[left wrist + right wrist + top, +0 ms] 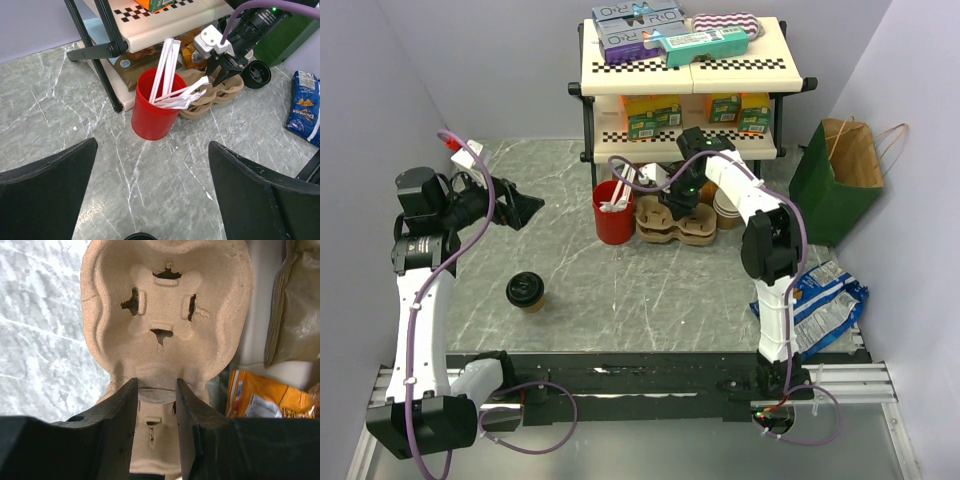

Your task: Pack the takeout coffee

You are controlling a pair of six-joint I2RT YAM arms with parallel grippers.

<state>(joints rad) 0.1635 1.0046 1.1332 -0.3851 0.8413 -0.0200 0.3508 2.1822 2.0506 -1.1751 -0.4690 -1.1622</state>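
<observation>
Bright, even light from overhead fills all three views. On the table (620, 290) the coffee cup (525, 291) and the red cup (613, 213) throw only faint, soft shadows, and the marble shows no hard glare. The overhead view is sharp throughout. The fingers (45, 200) of the left tool (152, 145) are dark and featureless. Under the right tool (156, 382) the cup tray (165, 315) is crisp, while the fingers (117, 430) look soft and shaded and the marble is nearly washed out.

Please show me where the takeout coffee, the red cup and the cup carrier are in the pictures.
takeout coffee (525, 289): top external view, on its black lid.
red cup (150, 122): left wrist view, on its outer wall.
cup carrier (165, 305): right wrist view, on a bare well floor.
</observation>
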